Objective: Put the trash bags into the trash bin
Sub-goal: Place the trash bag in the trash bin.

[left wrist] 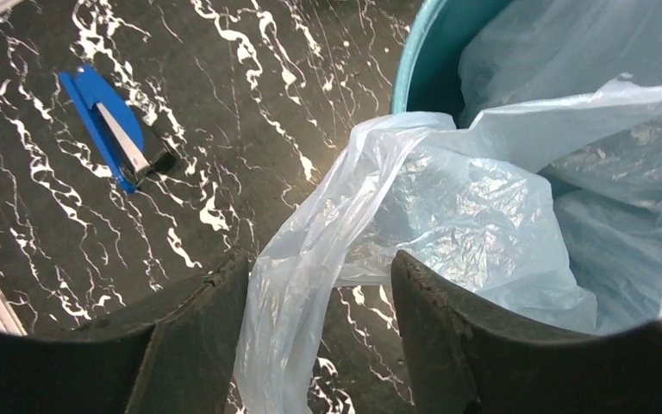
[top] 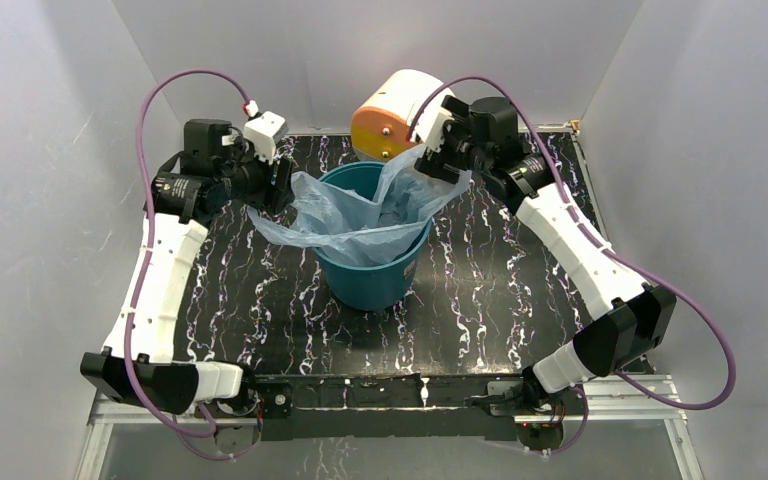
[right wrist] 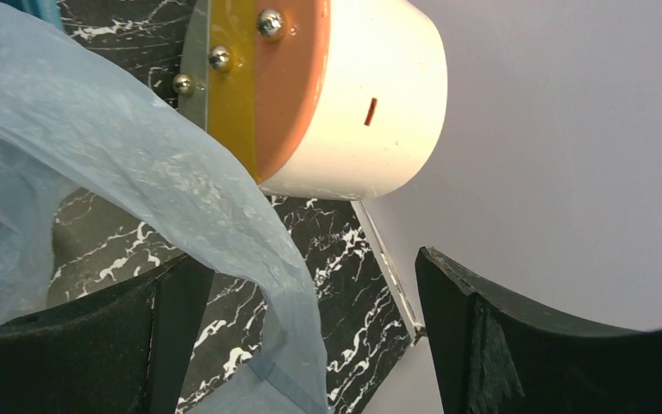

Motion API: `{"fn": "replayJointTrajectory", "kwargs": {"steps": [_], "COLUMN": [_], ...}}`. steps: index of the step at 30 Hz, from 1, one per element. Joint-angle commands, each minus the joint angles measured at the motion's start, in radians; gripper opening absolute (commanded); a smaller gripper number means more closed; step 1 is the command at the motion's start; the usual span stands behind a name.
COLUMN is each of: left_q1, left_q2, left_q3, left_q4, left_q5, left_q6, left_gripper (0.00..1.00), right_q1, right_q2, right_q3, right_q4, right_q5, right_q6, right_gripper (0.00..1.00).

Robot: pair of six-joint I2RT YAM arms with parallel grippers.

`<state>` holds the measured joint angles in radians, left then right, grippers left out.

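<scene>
Top external view: my light-blue trash bag sits partly inside the teal trash bin at mid-worktop. One flap spills over the left rim and another rises far right. My left tool and right tool both stand open, with plastic loose between the fingers. By my reckoning, the edges are not yet tucked in.

Black white-veined table, teal trash bin standing mid-table, cream-and-orange drum behind it — small blue object lying flat.

Cream-and-orange drum, black marbled table, blue tool, perhaps a cutter
</scene>
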<state>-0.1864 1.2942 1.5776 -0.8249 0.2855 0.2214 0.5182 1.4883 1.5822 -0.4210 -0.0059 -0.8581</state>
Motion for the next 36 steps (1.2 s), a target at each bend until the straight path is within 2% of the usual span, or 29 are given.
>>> {"fn": "replayJointTrajectory", "kwargs": {"steps": [1,5,9,10,11,13,14,18,20,23,28,33,36], "left_q1": [0.004,0.004,0.004,0.004,0.004,0.004,0.005,0.004,0.004,0.005,0.010,0.013,0.019], "left_q2": [-0.026,-0.026,-0.030,-0.038,-0.047,-0.061,-0.063,-0.061,-0.060,-0.052,-0.021,0.001,-0.002], "left_q3": [0.018,-0.020,-0.050,-0.067,-0.086,-0.118,-0.127,-0.139,-0.143,-0.153,-0.167,-0.198,-0.235], "left_q4": [-0.024,0.029,0.088,0.107,0.133,0.175,0.183,0.203,0.211,0.227,0.266,0.263,0.270], "left_q5": [0.067,0.015,-0.054,-0.060,-0.074,-0.166,-0.198,-0.205,-0.210,-0.230,-0.204,-0.211,-0.257], "left_q6": [0.066,0.026,-0.039,-0.053,-0.068,-0.124,-0.142,-0.176,-0.193,-0.214,-0.294,-0.300,-0.295], "left_gripper": [0.55,0.46,0.33,0.30,0.25,0.05,0.00,0.00,0.00,0.00,0.00,0.00,0.00], "right_q1": [0.005,0.018,0.026,0.025,0.026,0.024,0.020,-0.017,-0.068,-0.117,-0.124,-0.124,-0.124], "right_q2": [0.004,0.040,0.053,0.049,0.042,0.033,0.030,0.025,0.032,0.037,0.053,0.080,0.087], "right_q3": [0.067,0.117,0.153,0.156,0.150,0.140,0.132,0.097,0.101,0.093,0.076,0.060,0.052], "right_q4": [0.016,-0.012,-0.011,-0.009,-0.007,-0.006,-0.011,-0.014,-0.039,-0.079,-0.173,-0.211,-0.216], "right_q5": [-0.061,-0.053,-0.033,-0.037,-0.033,-0.008,-0.001,0.076,0.081,0.045,-0.051,-0.077,-0.123], "right_q6": [0.008,0.020,0.105,0.134,0.152,0.208,0.234,0.385,0.459,0.528,0.588,0.632,0.649], "right_gripper": [0.94,0.89,0.65,0.58,0.47,0.30,0.25,0.03,0.00,0.01,0.05,0.06,0.13]}}
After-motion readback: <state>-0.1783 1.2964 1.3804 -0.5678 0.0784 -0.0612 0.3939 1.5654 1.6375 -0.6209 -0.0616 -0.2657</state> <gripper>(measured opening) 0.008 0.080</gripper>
